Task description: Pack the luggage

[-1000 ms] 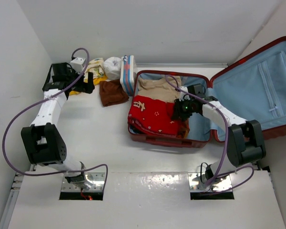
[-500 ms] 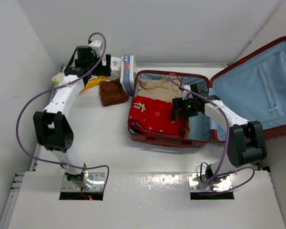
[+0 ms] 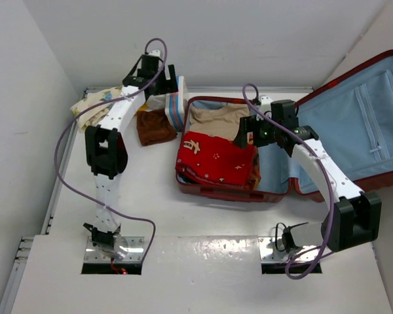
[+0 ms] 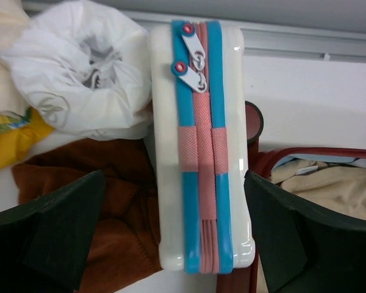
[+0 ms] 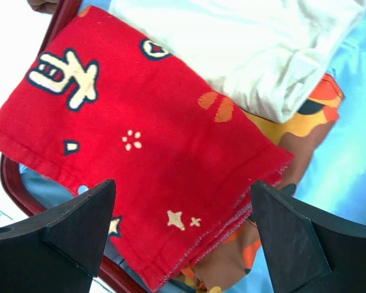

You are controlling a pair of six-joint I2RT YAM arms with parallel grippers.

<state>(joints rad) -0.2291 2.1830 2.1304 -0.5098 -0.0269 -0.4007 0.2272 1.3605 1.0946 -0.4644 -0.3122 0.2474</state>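
While the left gripper (image 4: 174,241) gapes over a zippered pouch (image 4: 198,152), the right gripper (image 5: 183,235) gapes over the luggage's (image 3: 354,111) red cloth (image 5: 140,152).

No words, brand names or numbers are showing legibly to me. One sign is showing: a large white character (image 5: 64,76) with a dark outline, printed on the red cloth (image 5: 146,152) that is lying inside the luggage (image 3: 232,193), toward the luggage's left wall. I am not managing to read it. Small white stars (image 5: 174,218) and dots (image 5: 132,140) are showing on the same cloth.
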